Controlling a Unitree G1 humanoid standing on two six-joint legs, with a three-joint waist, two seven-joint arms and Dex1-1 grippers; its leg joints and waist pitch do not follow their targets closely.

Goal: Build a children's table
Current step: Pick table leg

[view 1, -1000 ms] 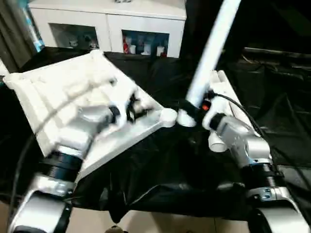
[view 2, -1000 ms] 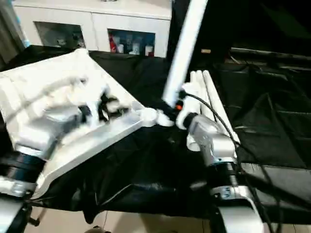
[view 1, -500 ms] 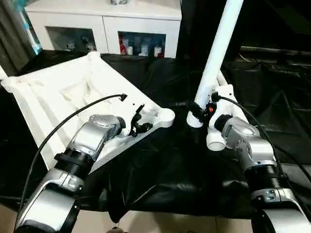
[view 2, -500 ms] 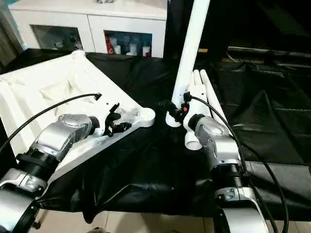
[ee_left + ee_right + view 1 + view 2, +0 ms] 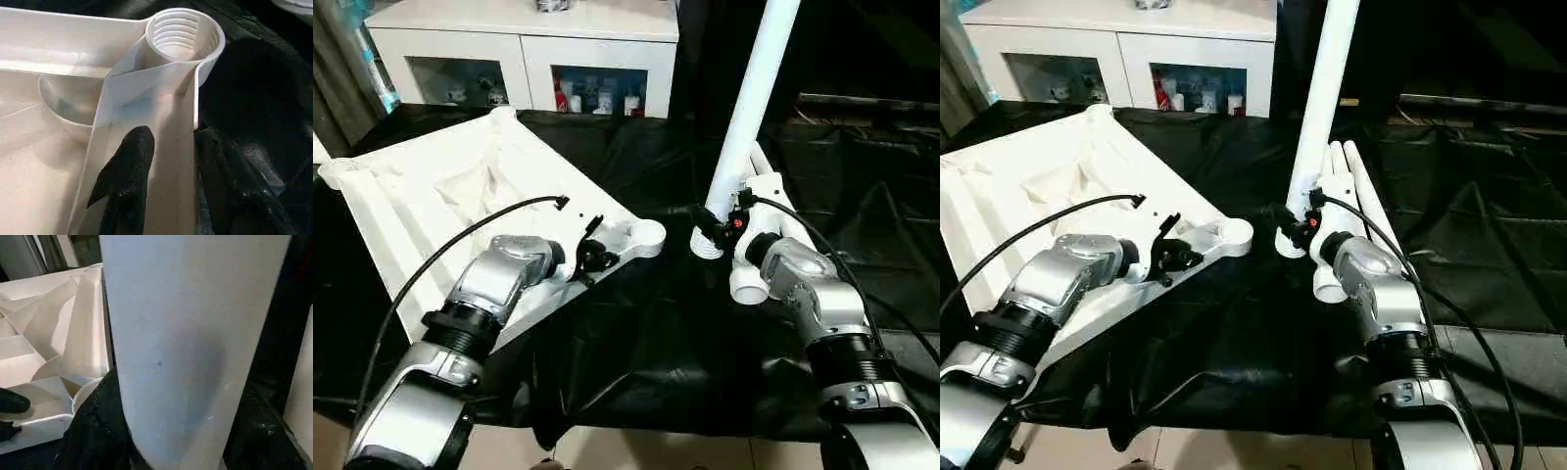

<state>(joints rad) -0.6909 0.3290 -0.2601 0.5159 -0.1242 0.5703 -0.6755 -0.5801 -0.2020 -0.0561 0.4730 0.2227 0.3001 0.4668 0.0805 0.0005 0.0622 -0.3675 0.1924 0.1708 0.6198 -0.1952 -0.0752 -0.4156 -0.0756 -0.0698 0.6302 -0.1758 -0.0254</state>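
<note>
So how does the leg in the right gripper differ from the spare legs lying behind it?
The held leg stands nearly upright, its wide end low beside the tabletop's corner socket; the spare legs lie flat on the black cloth. The held leg is clamped in the right gripper; the spare legs lie side by side, untouched. All are white, round and tapering.

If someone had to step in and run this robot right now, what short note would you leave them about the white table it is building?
Left gripper: fingers astride the rim of the upturned white plastic tabletop, beside its near threaded corner socket; grip not confirmed.
Right gripper: shut on a round white plastic leg, held upright just beside that socket, not yet in it.
Spare white legs lie on the black cloth behind the right gripper.
Done: no leg visibly fitted.
Left: seat this leg, then the others.
</note>
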